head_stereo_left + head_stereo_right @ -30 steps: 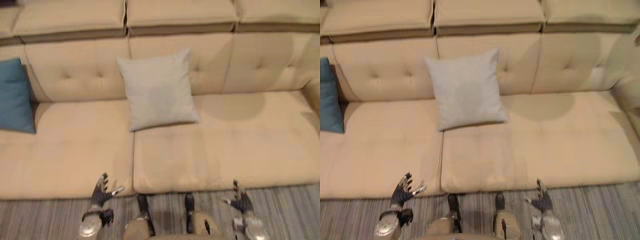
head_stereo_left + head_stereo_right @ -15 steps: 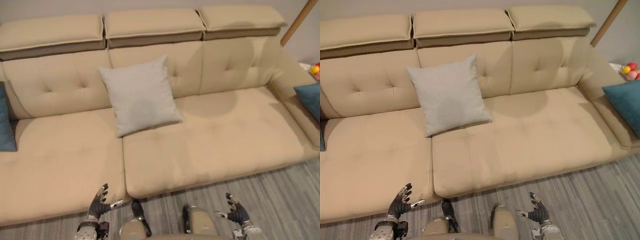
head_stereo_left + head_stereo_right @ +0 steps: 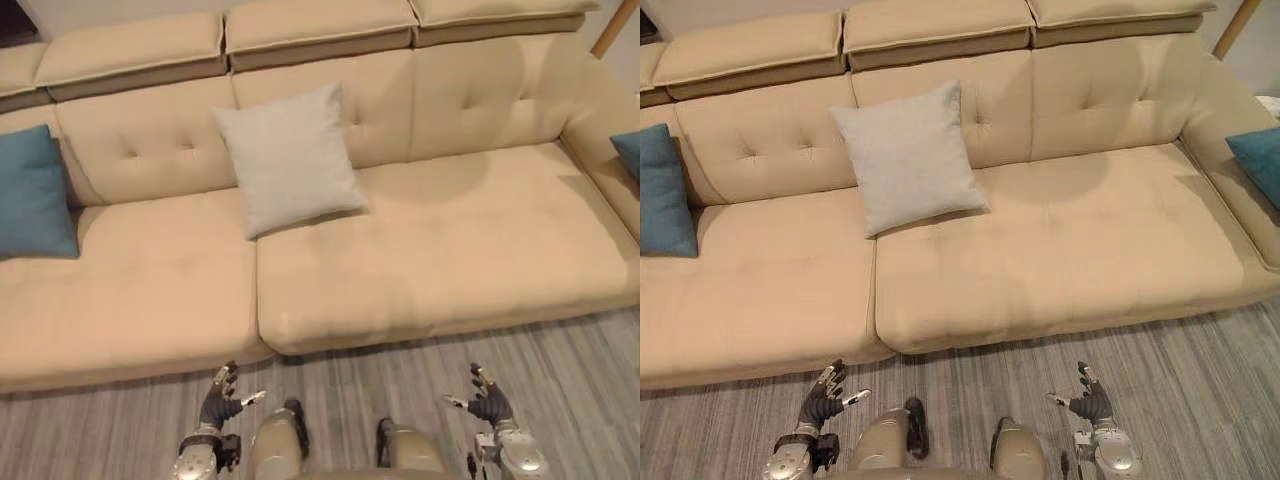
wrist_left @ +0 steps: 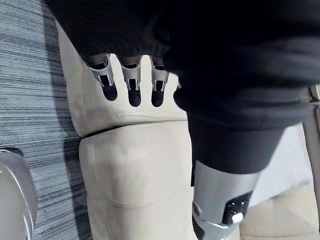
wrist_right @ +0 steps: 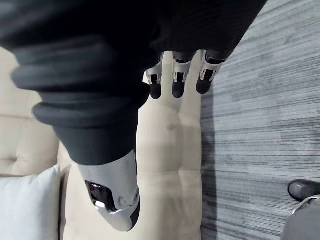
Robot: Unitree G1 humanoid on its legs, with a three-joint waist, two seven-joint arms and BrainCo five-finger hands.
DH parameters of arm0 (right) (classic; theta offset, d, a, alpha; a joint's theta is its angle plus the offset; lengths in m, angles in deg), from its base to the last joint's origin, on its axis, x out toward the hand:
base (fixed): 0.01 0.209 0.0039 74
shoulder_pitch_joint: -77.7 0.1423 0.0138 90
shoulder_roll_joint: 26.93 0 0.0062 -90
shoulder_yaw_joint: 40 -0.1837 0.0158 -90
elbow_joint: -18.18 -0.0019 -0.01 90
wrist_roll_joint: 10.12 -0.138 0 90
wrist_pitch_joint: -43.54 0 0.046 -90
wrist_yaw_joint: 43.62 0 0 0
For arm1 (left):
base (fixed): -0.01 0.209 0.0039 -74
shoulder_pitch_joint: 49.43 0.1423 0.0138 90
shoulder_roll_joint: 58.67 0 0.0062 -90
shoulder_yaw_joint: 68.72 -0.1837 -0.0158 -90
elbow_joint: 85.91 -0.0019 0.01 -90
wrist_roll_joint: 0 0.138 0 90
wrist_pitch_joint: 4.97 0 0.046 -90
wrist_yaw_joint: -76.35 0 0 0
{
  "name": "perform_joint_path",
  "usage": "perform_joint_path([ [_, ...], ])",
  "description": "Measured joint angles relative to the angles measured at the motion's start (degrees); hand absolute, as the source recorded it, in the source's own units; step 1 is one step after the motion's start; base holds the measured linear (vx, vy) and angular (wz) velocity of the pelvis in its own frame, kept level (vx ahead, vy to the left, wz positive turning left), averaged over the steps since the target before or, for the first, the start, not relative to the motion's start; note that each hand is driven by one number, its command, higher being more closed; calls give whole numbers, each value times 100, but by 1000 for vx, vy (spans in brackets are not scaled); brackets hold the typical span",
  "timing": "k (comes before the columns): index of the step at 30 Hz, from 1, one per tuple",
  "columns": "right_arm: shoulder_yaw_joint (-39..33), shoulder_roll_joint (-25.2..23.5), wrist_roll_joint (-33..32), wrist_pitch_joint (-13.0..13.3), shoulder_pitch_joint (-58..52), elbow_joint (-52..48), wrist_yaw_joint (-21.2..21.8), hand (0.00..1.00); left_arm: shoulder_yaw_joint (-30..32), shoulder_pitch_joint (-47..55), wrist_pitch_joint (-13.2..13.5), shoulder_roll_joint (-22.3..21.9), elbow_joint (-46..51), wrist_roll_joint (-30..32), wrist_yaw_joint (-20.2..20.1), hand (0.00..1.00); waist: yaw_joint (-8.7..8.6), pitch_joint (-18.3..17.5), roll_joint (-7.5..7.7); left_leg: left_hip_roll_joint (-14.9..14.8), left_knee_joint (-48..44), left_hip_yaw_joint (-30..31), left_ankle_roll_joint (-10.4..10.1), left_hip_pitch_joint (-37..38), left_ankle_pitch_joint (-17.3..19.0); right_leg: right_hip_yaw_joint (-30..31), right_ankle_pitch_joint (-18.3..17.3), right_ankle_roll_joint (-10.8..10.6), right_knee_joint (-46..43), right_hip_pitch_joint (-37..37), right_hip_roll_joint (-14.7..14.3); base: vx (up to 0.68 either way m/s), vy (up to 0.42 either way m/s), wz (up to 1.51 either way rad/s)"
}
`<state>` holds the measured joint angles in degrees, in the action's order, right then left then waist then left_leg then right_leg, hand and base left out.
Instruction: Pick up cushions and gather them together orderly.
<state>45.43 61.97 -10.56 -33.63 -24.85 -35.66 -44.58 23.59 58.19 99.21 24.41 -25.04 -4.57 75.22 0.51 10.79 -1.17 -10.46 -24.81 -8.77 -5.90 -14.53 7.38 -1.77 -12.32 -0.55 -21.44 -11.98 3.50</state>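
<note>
A pale grey cushion (image 3: 290, 160) is leaning against the backrest of the beige sofa (image 3: 450, 240), just left of the centre of the frame, with its lower edge sitting on the seat near the seam between the two seat pads. A left blue cushion (image 3: 35, 195) is propped at the far left edge of the frame, and a right blue cushion (image 3: 1258, 160) is peeking in at the right edge on the sofa's arm. All three are lying well apart from one another.

The left hand (image 3: 218, 400) is hovering at the lower left over the striped grey floor (image 3: 400, 350), just in front of the sofa's front edge. Its fingers are spread and relaxed, grasping nothing. The right hand (image 3: 488, 403) is hovering at the lower right in the same way, its fingers released and empty.

Gathering is not yet looking begun. The cushions are probably going to feel light, soft and easily squashed, with a fabric cover that gives good grip. A pinch at one corner is likely to let a cushion droop and swing, so taking the grey one by its two side edges, one hand on each, is looking safest.
</note>
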Motion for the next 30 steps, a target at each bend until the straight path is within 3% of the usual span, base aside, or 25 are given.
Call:
perform_joint_path([
  [1, -4, 11, 7, -12, 11, 3, -1, 0, -1, -12, -3, -24, -34, -7, 2, 0, 29, -36, -63, 69, 282, 147, -6, 171, 165, 160, 107, -88, 50, -73, -78, -119, 129, -65],
  [3, -2, -57, 36, -41, 16, 11, 5, 0, -5, -50, -17, -39, -84, -41, 5, 0, 11, -49, 44, 152, 706, 52, 46, 386, 180, 349, 286, -194, 239, -47, -29, -124, 135, -50],
  [7, -8, -115, 41, -48, -70, 5, -5, 0, -69, -145, -18, -45, -82, -40, 4, 0, -186, -152, 97, 368, 895, -199, 121, 416, 178, 546, 750, -400, 978, 80, 132, -85, 155, -23],
  [13, 3, -385, 29, -82, 37, -132, -16, 0, -73, -271, -29, 21, -74, -36, 18, 0, -211, -164, 87, 195, 617, -1028, 282, 478, 358, 1296, 1248, -516, 1311, -119, -47, 2, 92, -84],
  [14, 14, -454, 28, -96, 216, -135, -22, 0, -59, -265, -32, 15, -56, -38, 37, 0, -220, -158, 76, -29, 578, -1494, 288, 575, 408, 813, 1550, -294, 1378, -263, -134, 1, -18, -170],
  [15, 14, -504, 29, -87, 322, -187, -45, 0, -55, -262, -61, -2, -55, -37, 48, 0, -236, -155, 83, -161, 575, -1930, 306, 733, 454, -84, 1431, 135, 1363, -296, -64, 5, -6, -179],
  [16, 8, -495, 29, -86, 383, -186, -66, 0, -65, -277, -88, -4, -59, -39, 52, 0, -262, -144, 63, -203, 580, -2134, 340, 834, 480, -516, 1305, 304, 1289, -323, 10, 22, 31, -183],
  [17, -5, -470, 23, -89, 483, -147, -190, 0, -139, -365, -115, -69, -46, -41, 69, 0, -283, -111, -17, -323, 611, -2650, 302, 1131, 547, -1865, 1050, 656, 969, -304, 455, 38, 25, -194],
  [18, 13, -488, 9, -91, 563, -83, -260, 0, -216, -369, -116, -93, -43, -44, 86, 0, -262, -114, -50, -410, 623, -3071, 236, 1373, 609, -2808, 949, 791, 651, -265, 785, 58, -2, -203],
  [19, 12, -517, -3, -92, 614, -54, -273, 0, -237, -398, -125, -90, -44, -43, 97, 0, -274, -112, -55, -461, 604, -3308, 181, 1497, 660, -3243, 895, 818, 469, -246, 964, 92, -75, -212],
  [20, 11, -561, -7, -93, 669, -42, -289, 0, -257, -456, -149, -82, -55, -44, 110, 0, -279, -115, -55, -528, 516, -3750, 30, 1726, 783, -3763, 793, 672, 143, -224, 1161, 140, -125, -196],
  [21, 6, -563, -7, -95, 676, -39, -314, 0, -287, -561, -175, -89, -75, -45, 109, 0, -319, -103, -80, -577, 425, -4082, -35, 1900, 822, -3712, 670, 480, -68, -341, 1145, 206, -163, -182],
  [22, 3, -556, -5, -98, 657, -39, -337, 0, -289, -623, -191, -110, -76, -43, 108, 0, -374, -106, -97, -617, 379, -4216, -64, 1970, 819, -3567, 598, 436, -170, -436, 1096, 257, -194, -149],
  [24, 9, -538, 6, -169, 630, -32, -397, 0, -301, -764, -210, -141, -83, -40, 108, 0, -432, -99, -163, -1094, -575, -4109, -150, 2035, 780, -2895, 357, 492, -354, -637, 655, 304, -243, -167],
  [25, 9, -524, 6, -189, 622, -34, -408, 0, -337, -770, -223, -170, -83, -41, 111, 0, -435, -102, -221, -1295, -1002, -3900, -60, 1994, 709, -2705, 299, 540, -364, -629, 478, 236, -195, -196],
  [26, 13, -492, 5, -200, 597, -37, -433, 0, -458, -773, -239, -180, -87, -46, 117, 0, -416, -116, -309, -1564, -1806, -3334, 452, 1791, 343, -2333, 197, 606, -355, -572, 166, 170, -116, -155],
  [27, 17, -485, 4, -204, 599, -37, -438, 0, -521, -772, -241, -184, -94, -51, 115, 0, -410, -108, -324, -1623, -2133, -3031, 641, 1680, 82, -2144, 170, 621, -321, -513, 56, 367, -89, -222],
  [28, 43, -473, -5, -211, 561, -57, -493, 0, -746, -811, -239, -282, -164, -82, 120, 0, -408, -74, -354, -1306, -3161, -1663, 282, 1080, 256, -1538, 92, 698, -190, -274, -195, 385, -45, -169],
  [29, 38, -475, -13, -218, 548, -55, -532, 0, -758, -831, -236, -316, -192, -105, 128, 0, -398, -78, -372, -1120, -3293, -1417, 219, 940, 424, -1386, 70, 706, -179, -190, -233, 464, -2, -195],
  [30, 38, -476, -19, -219, 507, -56, -552, 0, -793, -827, -239, -357, -208, -139, 151, 0, -317, -18, -273, -774, -3326, -1016, 209, 726, 661, -1070, 49, 704, -111, -6, -288, 355, 43, -141],
])
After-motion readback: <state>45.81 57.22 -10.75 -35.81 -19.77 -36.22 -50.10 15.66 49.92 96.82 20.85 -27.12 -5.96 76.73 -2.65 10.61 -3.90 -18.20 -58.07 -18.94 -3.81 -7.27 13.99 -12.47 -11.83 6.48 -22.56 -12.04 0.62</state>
